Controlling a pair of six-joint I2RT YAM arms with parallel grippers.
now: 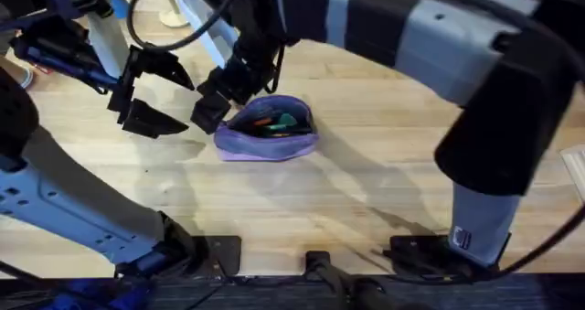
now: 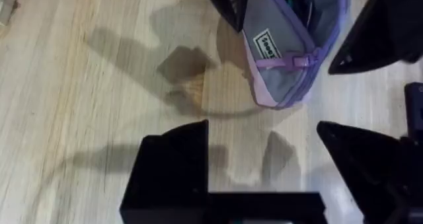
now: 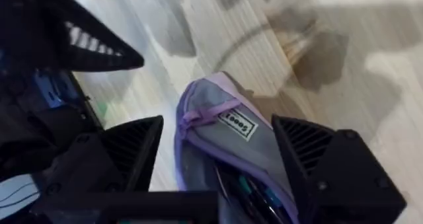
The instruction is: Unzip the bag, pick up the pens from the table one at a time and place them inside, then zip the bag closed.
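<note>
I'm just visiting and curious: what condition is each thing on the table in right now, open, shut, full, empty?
Bag: unzipped, mouth gaping, lying on the table.
Pens: inside the bag, coloured tips showing.
Left gripper: open, holding nothing, beside the bag.
Right gripper: open, its fingers either side of the bag's end.

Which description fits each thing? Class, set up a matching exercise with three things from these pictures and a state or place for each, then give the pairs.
Things:
1. the bag
2. left gripper
3. right gripper

Descriptions:
A. open, over bare table left of the pouch
B. unzipped, coloured items showing inside
C. open, fingers either side of the pouch's left end

Pairs: 1-B, 2-A, 3-C
</note>
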